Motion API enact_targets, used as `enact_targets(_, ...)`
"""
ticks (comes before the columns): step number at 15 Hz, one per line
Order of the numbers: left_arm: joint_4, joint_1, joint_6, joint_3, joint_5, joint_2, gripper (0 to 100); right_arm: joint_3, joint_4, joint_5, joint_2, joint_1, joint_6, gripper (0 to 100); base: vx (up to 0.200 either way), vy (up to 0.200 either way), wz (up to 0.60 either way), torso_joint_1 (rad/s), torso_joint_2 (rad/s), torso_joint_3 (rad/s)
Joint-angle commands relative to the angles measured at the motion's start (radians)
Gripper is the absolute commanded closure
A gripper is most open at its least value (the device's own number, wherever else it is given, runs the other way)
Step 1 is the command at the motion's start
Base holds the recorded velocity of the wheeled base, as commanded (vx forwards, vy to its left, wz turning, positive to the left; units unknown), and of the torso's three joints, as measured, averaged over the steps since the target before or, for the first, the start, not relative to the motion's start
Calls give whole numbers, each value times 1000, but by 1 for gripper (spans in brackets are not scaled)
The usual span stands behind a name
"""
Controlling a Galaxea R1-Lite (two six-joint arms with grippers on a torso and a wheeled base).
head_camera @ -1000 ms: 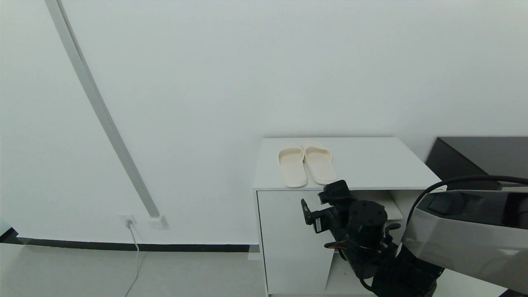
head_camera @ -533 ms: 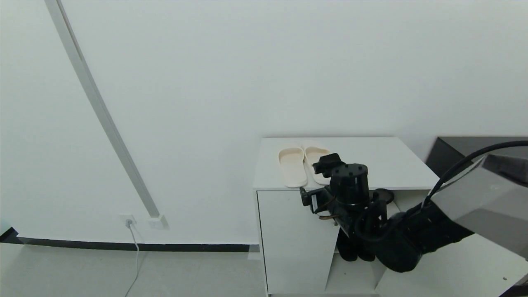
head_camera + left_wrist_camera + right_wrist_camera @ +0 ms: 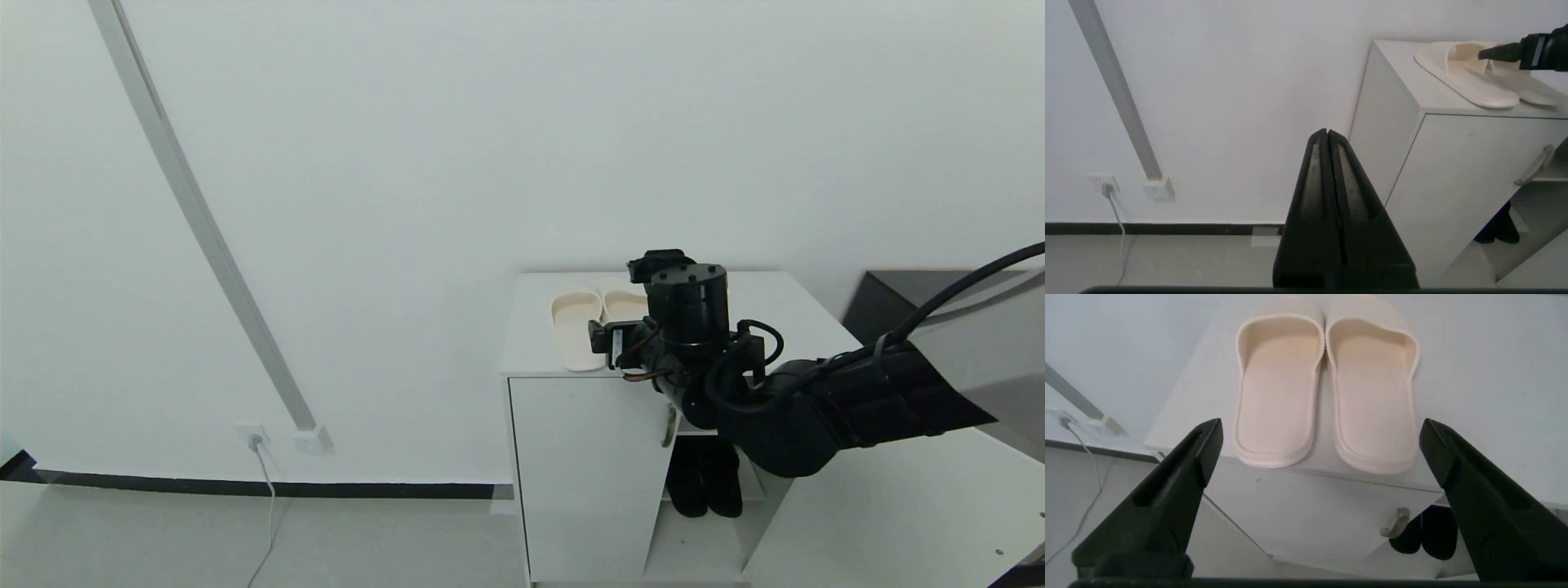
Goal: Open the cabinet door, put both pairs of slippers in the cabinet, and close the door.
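Observation:
A cream pair of slippers (image 3: 581, 328) (image 3: 1323, 388) lies side by side on top of the white cabinet (image 3: 588, 474), near its front left corner. My right gripper (image 3: 1321, 437) (image 3: 630, 327) hovers just in front of and above them, fingers spread wide and open with nothing between them. A black pair of slippers (image 3: 706, 478) (image 3: 1499, 229) stands inside the cabinet behind the open right door (image 3: 890, 523). The left door with its handle (image 3: 669, 425) is closed. My left gripper (image 3: 1328, 139) is shut and empty, off to the cabinet's left. The cream pair (image 3: 1474, 69) lies well beyond it.
A white wall stands behind the cabinet, with a slanted grey cable duct (image 3: 196, 212) and a socket with a plugged cord (image 3: 255, 441) low on the left. A dark table (image 3: 939, 310) sits right of the cabinet. Bare floor (image 3: 245, 539) lies to the left.
My right arm rose from in front of the cabinet's open compartment to the level of its top, over the cream slippers. The black slippers inside came into sight.

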Motion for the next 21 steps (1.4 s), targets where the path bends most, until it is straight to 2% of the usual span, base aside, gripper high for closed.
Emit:
enact_targets(1, 0, 0, -1, 0, 0, 0, 100, 10, -1, 1, -1, 2, 3, 0, 0, 0, 0, 0, 0, 0)
enact_targets(2, 0, 0, -1, 0, 0, 0, 100, 15, -1, -1, 8, 3, 3, 0, 0, 0, 0, 0, 0, 0)
enact_targets(13, 0, 0, -1, 0, 0, 0, 100, 42, -45, 25, 91, 0, 6, 0, 200, 0, 0, 4, 3, 2)
enact_targets(14, 0, 0, -1, 0, 0, 0, 100, 47, -65, 62, 106, 0, 6, 0, 0, 0, 0, 0, 0, 0)
enact_targets(18, 0, 0, -1, 0, 0, 0, 100, 25, -84, 82, 165, -14, 3, 0, 0, 0, 0, 0, 0, 0)
enact_targets(21, 0, 0, -3, 0, 0, 0, 100, -44, -108, 79, 229, -23, -1, 0, 0, 0, 0, 0, 0, 0)
